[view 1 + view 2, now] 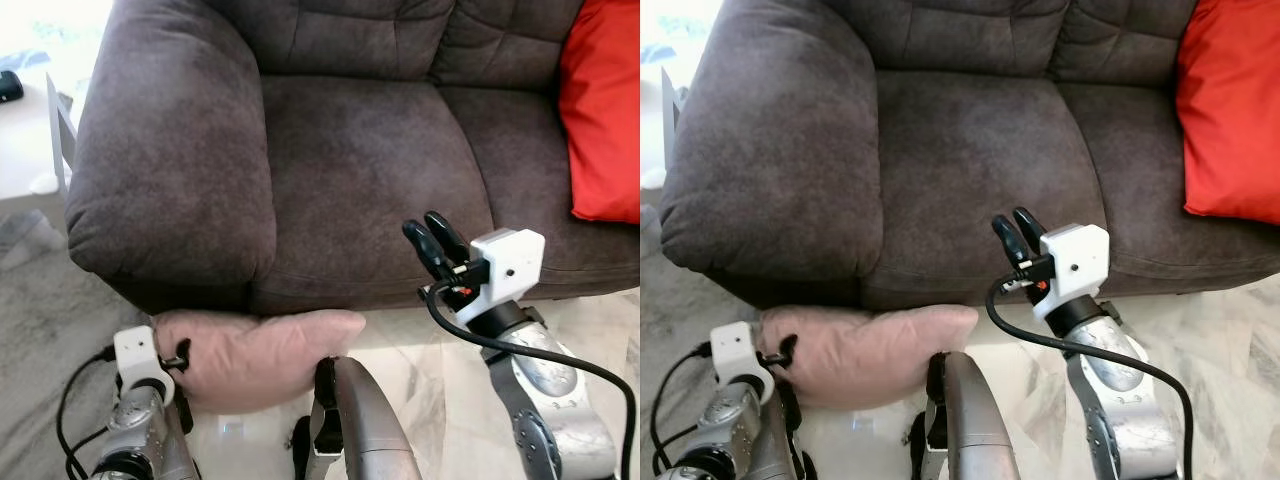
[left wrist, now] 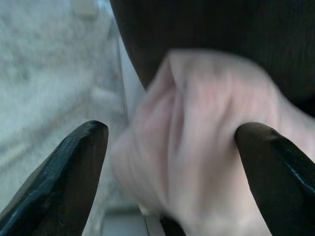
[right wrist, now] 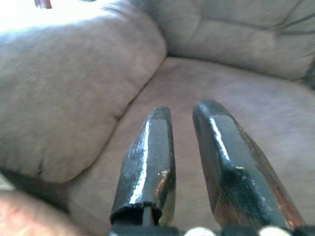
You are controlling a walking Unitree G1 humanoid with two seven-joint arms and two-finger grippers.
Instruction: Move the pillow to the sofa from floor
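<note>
A pink pillow lies on the floor, just under the front edge of the dark brown sofa, below its left armrest. My left gripper is open at the pillow's left end. In the left wrist view the bunched pink cloth sits between the two black fingers. My right gripper is raised in front of the seat cushion's front edge, to the right of the pillow. Its fingers stand nearly together with nothing between them.
A red cushion leans at the sofa's right end. Grey marble floor lies to the left and pale marble floor in front of the sofa. A silver part of my body rises at the bottom centre, touching the pillow.
</note>
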